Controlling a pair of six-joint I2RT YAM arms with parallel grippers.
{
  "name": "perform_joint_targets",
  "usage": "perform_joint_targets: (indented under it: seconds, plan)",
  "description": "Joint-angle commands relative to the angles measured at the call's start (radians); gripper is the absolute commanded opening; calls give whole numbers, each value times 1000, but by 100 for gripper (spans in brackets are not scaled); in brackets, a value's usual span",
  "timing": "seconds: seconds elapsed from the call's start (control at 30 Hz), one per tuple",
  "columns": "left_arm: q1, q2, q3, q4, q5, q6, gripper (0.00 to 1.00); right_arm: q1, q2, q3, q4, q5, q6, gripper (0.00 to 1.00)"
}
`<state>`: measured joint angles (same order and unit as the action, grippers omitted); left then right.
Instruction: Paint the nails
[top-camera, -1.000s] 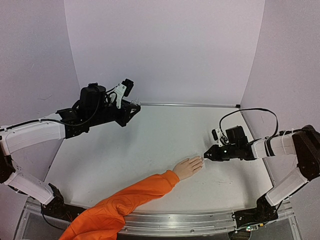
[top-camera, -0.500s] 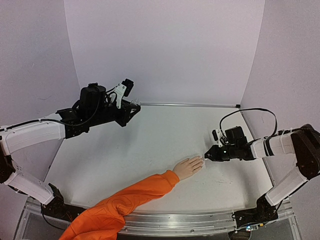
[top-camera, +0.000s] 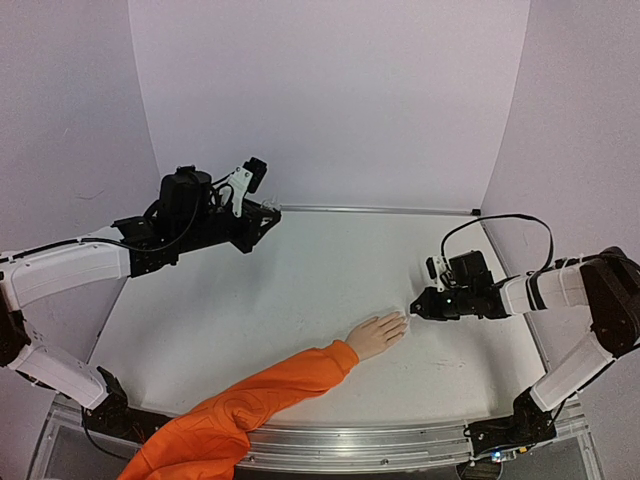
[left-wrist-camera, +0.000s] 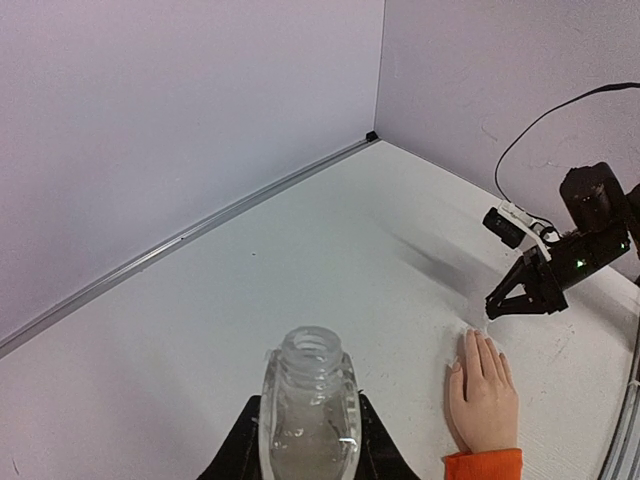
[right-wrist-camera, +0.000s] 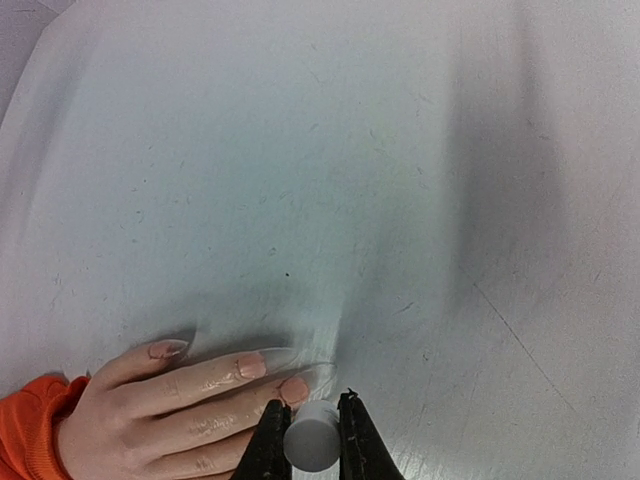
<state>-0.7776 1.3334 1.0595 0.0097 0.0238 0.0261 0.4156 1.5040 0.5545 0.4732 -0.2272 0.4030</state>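
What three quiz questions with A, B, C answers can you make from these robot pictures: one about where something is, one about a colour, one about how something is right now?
1. Where are the right jaws, holding the white cap?
A. Right by the fingertips of the mannequin hand
B. Up against the back wall
C. Beside the left arm's base

2. What colour is the sleeve?
A. Blue
B. Orange
C. Green

3. How is the bottle in the left jaws?
A. Upright with no cap on
B. Capped shut
C. Lying on the table

Answers:
1 A, the top view shows them just past the fingertips.
2 B, the sleeve is bright orange in every view.
3 A, the left wrist view shows its bare threaded neck standing open.
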Motion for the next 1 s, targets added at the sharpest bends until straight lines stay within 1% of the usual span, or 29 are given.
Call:
perform_joint_targets:
  seconds: [0.0, 0.27, 0.6, 0.97]
  plan:
    - [5, -54, 4, 59, -5, 13, 0, 5, 1, 41, -5, 22, 14, 0]
    - [6, -62, -5, 58, -8, 9, 0, 5, -92, 8, -20, -26, -27, 0]
    - [6, -62, -3, 59, 0, 3, 0, 12, -75, 0, -26, -80, -35, 0]
    - [6, -60, -2, 59, 2, 1, 0, 23, -39, 8, -45, -55, -30, 0]
